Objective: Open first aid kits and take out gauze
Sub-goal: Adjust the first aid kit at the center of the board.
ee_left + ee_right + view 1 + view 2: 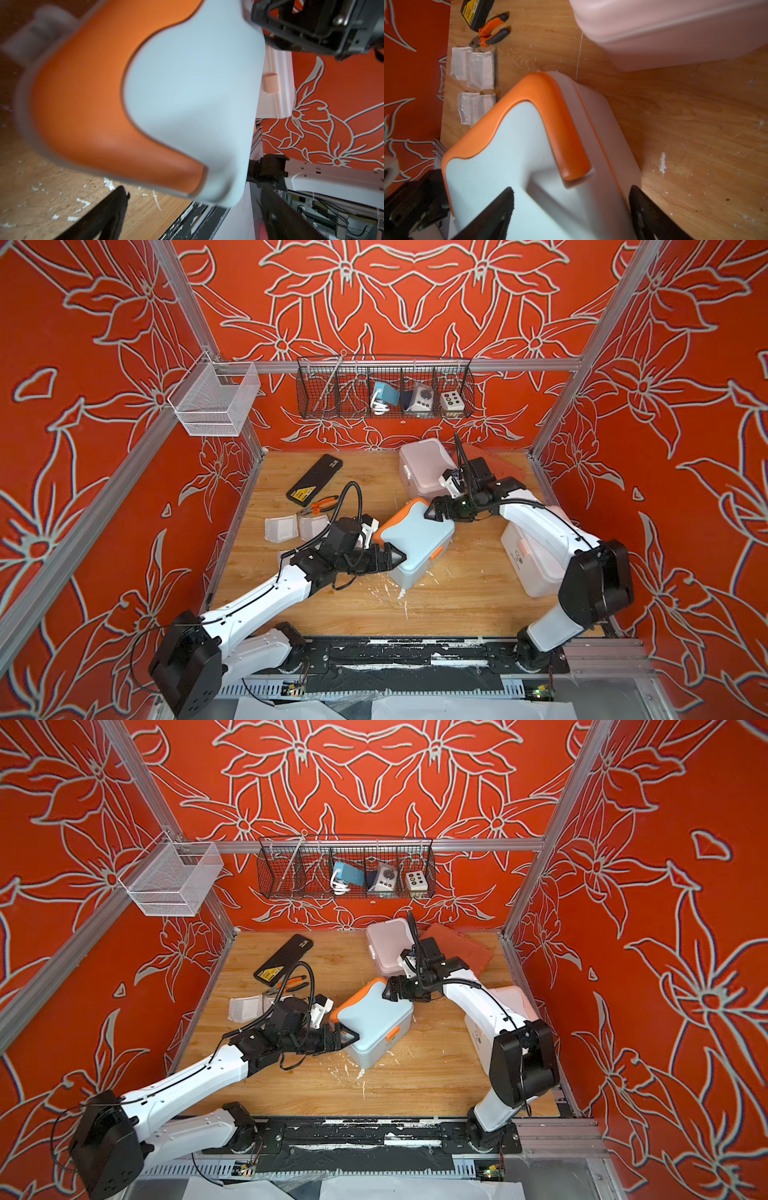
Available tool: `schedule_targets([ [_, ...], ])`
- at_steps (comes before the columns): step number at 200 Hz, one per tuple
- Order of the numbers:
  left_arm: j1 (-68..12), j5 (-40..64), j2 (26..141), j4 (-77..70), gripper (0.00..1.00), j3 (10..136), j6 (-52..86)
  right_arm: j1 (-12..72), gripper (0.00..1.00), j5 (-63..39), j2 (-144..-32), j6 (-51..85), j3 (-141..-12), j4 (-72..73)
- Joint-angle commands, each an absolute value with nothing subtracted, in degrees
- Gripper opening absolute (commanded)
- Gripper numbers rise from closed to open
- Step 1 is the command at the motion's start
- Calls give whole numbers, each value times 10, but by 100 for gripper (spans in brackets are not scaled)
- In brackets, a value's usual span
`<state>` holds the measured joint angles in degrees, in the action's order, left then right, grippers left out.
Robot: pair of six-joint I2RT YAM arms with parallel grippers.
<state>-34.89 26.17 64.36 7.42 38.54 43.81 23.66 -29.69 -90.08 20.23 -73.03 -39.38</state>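
Three kits: blue kit (415, 537) between both grippers, pink kit (419, 464) beyond the right gripper (432, 514), white kit (532, 576) under the right arm. Four gauze pads (479, 70) lie behind the left gripper (392, 558). Both reach in low, jaws open, straddling opposite lid corners.

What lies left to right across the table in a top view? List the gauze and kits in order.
gauze packs → blue-grey kit → white kit. The pink kit is left out: it overlaps the blue-grey kit sideways.
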Motion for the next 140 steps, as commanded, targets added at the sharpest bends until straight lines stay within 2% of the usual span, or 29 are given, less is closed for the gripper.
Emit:
schedule_targets([
  [1,-348,256,671,24,97,422,428,243,86,-358,-841,207,-670,-391],
  [53,-273,294,757,28,97,494,375,292,86,-381,-666,248,-523,-399],
  [71,-241,313,795,29,97,524,360,295,88,-355,-618,265,-499,-413],
  [106,-194,321,800,57,97,544,343,295,90,-217,-605,244,-569,-515],
  [140,-186,306,715,105,97,485,341,293,93,-187,-649,215,-647,-527],
])
